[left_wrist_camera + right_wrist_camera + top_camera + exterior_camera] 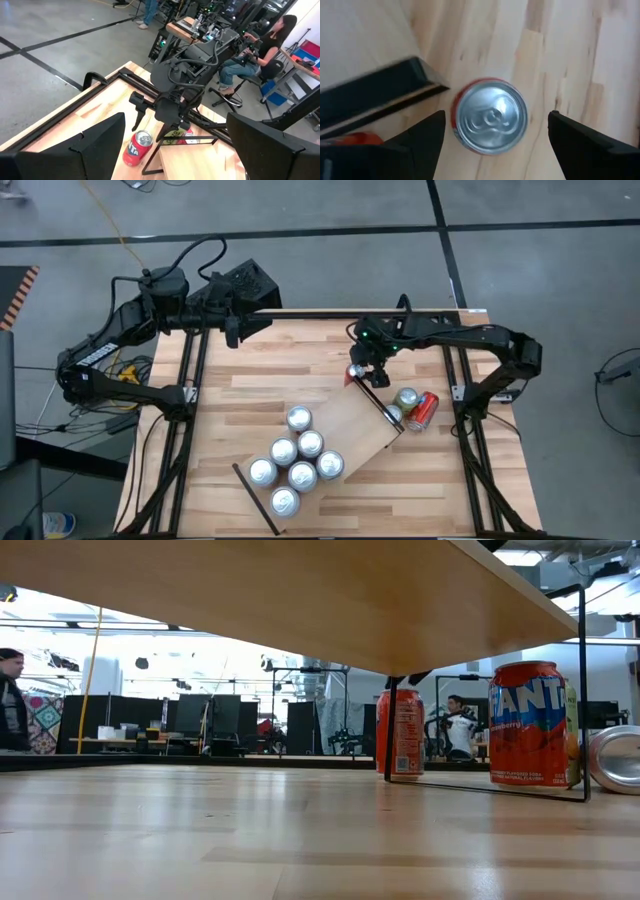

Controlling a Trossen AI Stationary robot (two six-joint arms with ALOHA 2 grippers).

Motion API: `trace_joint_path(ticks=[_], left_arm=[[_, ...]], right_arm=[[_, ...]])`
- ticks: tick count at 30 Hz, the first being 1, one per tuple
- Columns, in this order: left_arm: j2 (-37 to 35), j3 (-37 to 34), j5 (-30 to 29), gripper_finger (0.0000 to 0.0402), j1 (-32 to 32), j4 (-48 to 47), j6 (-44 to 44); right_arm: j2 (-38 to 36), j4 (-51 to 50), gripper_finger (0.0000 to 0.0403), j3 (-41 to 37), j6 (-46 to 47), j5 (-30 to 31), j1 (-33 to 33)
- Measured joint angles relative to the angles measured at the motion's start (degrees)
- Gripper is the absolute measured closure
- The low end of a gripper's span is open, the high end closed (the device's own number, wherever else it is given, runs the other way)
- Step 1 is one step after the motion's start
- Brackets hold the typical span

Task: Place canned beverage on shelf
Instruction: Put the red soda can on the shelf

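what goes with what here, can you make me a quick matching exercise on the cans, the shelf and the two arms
Things:
1. cluster of silver-topped cans
2. red can at the table's right edge
3. right gripper
4. left gripper

States:
A. lying on its side on the tabletop
B. jaws open above an upright red can
C. standing on the shelf
D. waiting at the table's far edge

Pairs: 1-C, 2-A, 3-B, 4-D

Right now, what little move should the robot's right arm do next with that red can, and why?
Probably lower straight down and close on the red can. The right gripper is open, its fingers either side of the can, which stands upright on the table just off the shelf corner, so it isn't held yet.
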Motion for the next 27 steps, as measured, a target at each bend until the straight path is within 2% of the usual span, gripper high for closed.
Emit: trace_joint_path(ticks=[3, 8, 15, 21, 27], left_arm=[[0.0, 0.0, 0.0, 0.0069, 0.0, -0.1, 0.0], [0.0, 0.0, 0.0, 0.0069, 0.0, -0.4, 0.0], [0.0, 0.0, 0.1, 0.0069, 0.0, -1.8, -1.2], [0.0, 0.0, 0.3, 0.0069, 0.0, -2.1, -1.9], [0.0, 0.0, 0.2, 0.0069, 0.0, -2.0, -1.8]], right_arm=[[0.0, 0.2, 0.0074, 0.0, -0.5, -3.6, 0.0], [1.8, 3.4, 0.0074, 0.0, -2.3, -3.8, 0.2], [6.2, 2.2, 0.0074, 0.1, -3.2, -4.0, 0.4], [7.0, 1.7, 0.0076, 0.0, -3.2, -3.4, 1.1], [6.7, 0.0, 0.0110, 0.0, -2.8, -1.7, 1.1]])
